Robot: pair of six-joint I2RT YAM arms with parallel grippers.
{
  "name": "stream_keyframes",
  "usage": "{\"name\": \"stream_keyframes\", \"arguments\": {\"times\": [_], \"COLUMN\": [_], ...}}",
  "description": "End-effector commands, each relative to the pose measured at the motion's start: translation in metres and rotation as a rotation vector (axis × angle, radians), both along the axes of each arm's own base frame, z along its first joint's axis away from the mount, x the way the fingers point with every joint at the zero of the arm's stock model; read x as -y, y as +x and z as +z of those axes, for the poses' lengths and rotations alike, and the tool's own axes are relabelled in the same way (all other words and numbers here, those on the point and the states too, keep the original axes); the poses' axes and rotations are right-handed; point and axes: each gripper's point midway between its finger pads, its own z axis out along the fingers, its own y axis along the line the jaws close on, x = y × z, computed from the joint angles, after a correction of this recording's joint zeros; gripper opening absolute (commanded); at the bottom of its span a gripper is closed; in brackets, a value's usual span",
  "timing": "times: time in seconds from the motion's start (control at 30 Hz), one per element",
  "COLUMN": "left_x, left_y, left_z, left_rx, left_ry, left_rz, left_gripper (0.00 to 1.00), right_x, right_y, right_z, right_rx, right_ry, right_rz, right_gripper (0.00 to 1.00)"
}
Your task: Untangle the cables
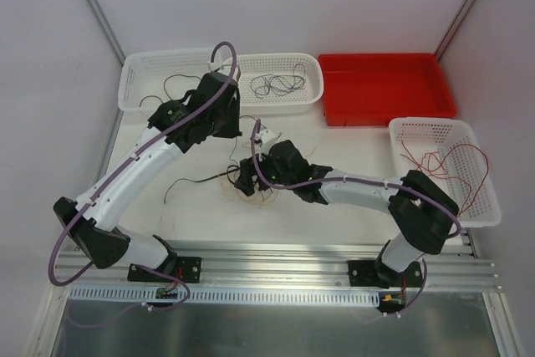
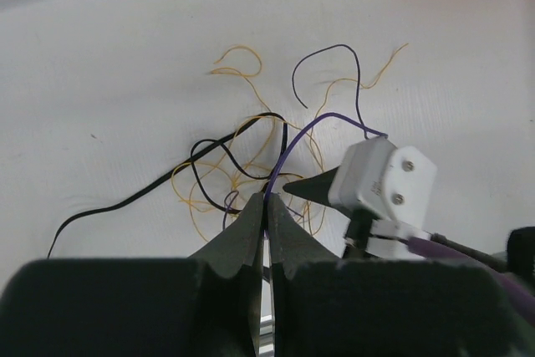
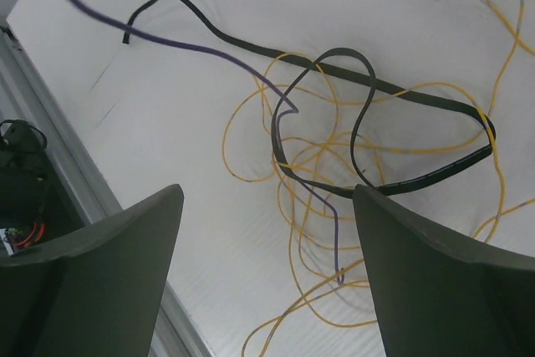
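Cables lie tangled at mid tabletop: one flat black strand, looping yellow ones and thin purple wire. Left fingers are pressed together on the purple wire, which curves up from the heap, while right fingers hang spread wide just above it, gripping nothing. Around stand three white baskets, one holding dark wires and one holding red wires, plus one red tray.
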Motion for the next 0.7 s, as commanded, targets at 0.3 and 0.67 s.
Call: {"name": "stream_keyframes", "arguments": {"times": [0.3,0.67], "left_x": [-0.018,-0.078], "left_y": [-0.018,-0.013], "left_z": [0.037,0.074], "left_rx": [0.096,0.230], "left_ry": [-0.077,0.011], "left_rz": [0.035,0.182], "left_gripper": [0.00,0.00], "right_x": [-0.047,-0.010], "right_y": [0.024,0.025], "right_z": [-0.044,-0.082], "right_rx": [0.040,-0.009], "right_ry": [-0.058,-0.114], "right_rz": [0.031,-0.042], "right_gripper": [0.82,0.37]}}
